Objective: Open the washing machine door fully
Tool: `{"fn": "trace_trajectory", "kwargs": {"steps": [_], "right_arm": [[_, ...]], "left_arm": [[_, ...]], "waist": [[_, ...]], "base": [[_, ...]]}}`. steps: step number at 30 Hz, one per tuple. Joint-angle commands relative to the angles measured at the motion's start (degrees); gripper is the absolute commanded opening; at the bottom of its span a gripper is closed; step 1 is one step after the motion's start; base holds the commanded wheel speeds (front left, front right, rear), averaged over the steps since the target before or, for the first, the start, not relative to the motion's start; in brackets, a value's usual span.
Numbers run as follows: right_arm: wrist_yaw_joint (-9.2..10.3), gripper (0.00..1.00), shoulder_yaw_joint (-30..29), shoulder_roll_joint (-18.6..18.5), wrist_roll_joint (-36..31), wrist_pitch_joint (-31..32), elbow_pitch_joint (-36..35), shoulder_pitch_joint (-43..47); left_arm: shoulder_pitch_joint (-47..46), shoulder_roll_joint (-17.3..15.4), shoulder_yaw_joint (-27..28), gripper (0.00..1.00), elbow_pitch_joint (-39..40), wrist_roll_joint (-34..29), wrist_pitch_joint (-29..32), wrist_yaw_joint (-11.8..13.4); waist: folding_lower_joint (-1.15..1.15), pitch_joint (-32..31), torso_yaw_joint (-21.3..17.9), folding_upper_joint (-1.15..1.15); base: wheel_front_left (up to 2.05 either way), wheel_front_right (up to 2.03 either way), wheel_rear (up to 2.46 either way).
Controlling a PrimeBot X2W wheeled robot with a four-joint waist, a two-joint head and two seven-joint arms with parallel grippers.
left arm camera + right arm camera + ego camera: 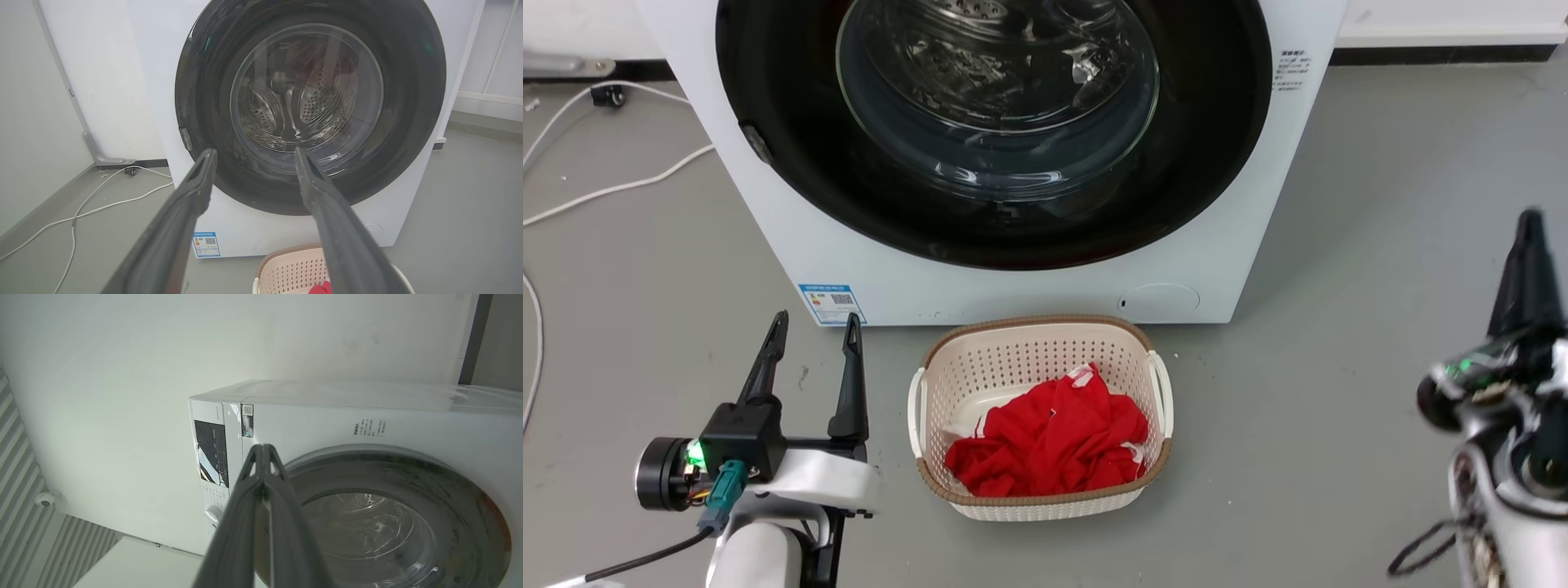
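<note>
We find the large round glossy black-rimmed washing machine door with its bulging clear glass centre (995, 98) seated flush in the front of the white washing machine (866, 278), at the far middle of the scene. No gap shows around its rim, so we judge the task as not yet started: the whole swing is left to do.

The small grey catch (756, 143) on the door's left edge is untouched and appears the likely place to pull.

The left gripper (816, 318) hangs over the grey floor (1339, 286) at the near left. Its fingers are spread apart and empty, well short of the door. The right gripper (1531, 216) stands at the near right, its fingers pressed together on nothing, apart from the machine.

A cream perforated plastic basket with a brown rim (947, 351), holding red cloth (1045, 441), sits on the floor just before the machine, below the door. We judge it may crowd a low approach.
</note>
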State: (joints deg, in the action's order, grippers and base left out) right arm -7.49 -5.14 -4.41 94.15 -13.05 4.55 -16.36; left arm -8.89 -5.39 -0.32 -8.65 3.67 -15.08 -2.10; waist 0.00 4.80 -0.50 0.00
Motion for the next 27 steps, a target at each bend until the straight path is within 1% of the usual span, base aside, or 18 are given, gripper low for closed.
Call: {"fn": "trace_trajectory", "kwargs": {"steps": [1,5,9,14,17,19,21,23,27], "right_arm": [[0.01,0.0,-0.28,-0.78,0.75,0.54,0.83,-2.14],[0.0,0.0,-0.83,-3.91,4.2,2.63,5.89,-10.19],[0.0,0.0,1.27,-8.19,5.62,5.91,12.75,-19.88],[0.0,0.0,5.76,-13.72,4.42,9.67,22.68,-33.15],[0.01,0.0,9.17,-16.05,2.85,12.2,29.49,-41.82],[0.0,0.0,11.66,-16.9,1.64,14.33,34.08,-47.56],[0.0,0.0,13.99,-16.79,1.26,17.34,38.67,-53.46],[0.01,0.0,16.95,-17.39,-0.73,20.03,43.19,-58.46],[0.01,0.0,21.62,-16.2,-3.82,25.78,50.87,-67.71]], "left_arm": [[-1.04,-0.01,-0.12,1.0,0.3,-0.32,-0.14,-0.22],[-2.31,0.13,-0.26,1.0,0.73,-0.32,-0.13,-0.32],[-3.94,0.29,-0.33,1.0,1.58,-0.31,-0.13,-0.5],[-5.81,0.52,-0.5,1.0,2.77,-0.26,-0.14,-0.78],[-6.87,0.71,-0.6,1.0,3.55,-0.28,-0.13,-0.91],[-7.46,0.81,-0.62,1.0,4.12,-0.27,-0.13,-1.04],[-8.35,0.89,-0.58,1.0,4.77,-0.24,-0.13,-1.22],[-8.8,1.02,-0.75,1.0,5.09,-0.25,-0.13,-1.29],[-10.47,1.29,-1.07,1.0,5.64,-0.11,-0.13,-1.5]], "waist": [[0.0,0.64,0.21,0.0],[0.0,2.27,0.72,0.0],[0.0,4.43,1.3,0.0],[0.0,7.23,2.13,0.0],[0.0,9.0,2.61,0.0],[0.0,10.25,2.81,0.0],[0.0,11.76,2.98,0.0],[0.0,12.79,3.27,0.0],[0.0,15.01,3.84,0.0]], "base": [[0.0,0.0,0.0],[0.0,0.0,0.0],[0.0,0.0,0.0],[0.0,0.0,0.0],[0.0,0.0,0.0],[0.0,0.0,0.0],[0.0,0.0,0.0],[0.0,0.0,0.0],[0.0,0.0,0.0]]}}
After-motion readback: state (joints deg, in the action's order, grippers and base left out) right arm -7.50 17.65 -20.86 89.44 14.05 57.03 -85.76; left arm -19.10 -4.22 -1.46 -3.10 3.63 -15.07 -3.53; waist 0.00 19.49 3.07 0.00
